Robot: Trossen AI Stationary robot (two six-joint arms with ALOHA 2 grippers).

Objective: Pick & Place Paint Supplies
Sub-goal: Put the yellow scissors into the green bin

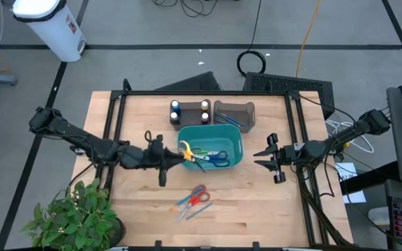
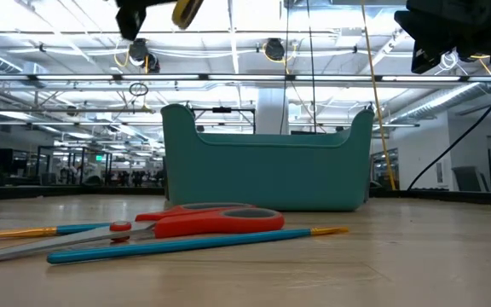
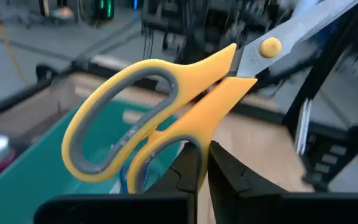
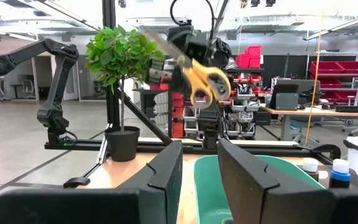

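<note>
A potted plant [image 1: 72, 213] stands at the near left corner of the table [image 1: 257, 209]. The left gripper [image 1: 179, 157] hangs over the left rim of the teal bin [image 1: 237, 143], clamped on yellow-handled scissors [image 1: 186, 153]. In the left wrist view its fingers [image 3: 188, 171] pinch the yellow handle, and the blades point up and away. In the low view the scissors are well above the bin.

Four small paint bottles [image 1: 189, 111] stand in a block on the table just beyond the bin's far left corner, two with white caps nearer the centre. Beside them to the right sits a dark tray [image 1: 234, 115] with thin blue brushes [image 1: 230, 120] lying in it. Inside the bin lie other scissors [image 1: 211, 156] with blue and green handles.

On the table nearer than the bin lie red-handled scissors [image 1: 195, 197], with thin blue and orange paintbrushes [image 1: 190, 209] crossing beside them.

The right gripper [image 1: 267, 161] hovers just right of the bin, above the table, its fingers partly apart and holding nothing.
</note>
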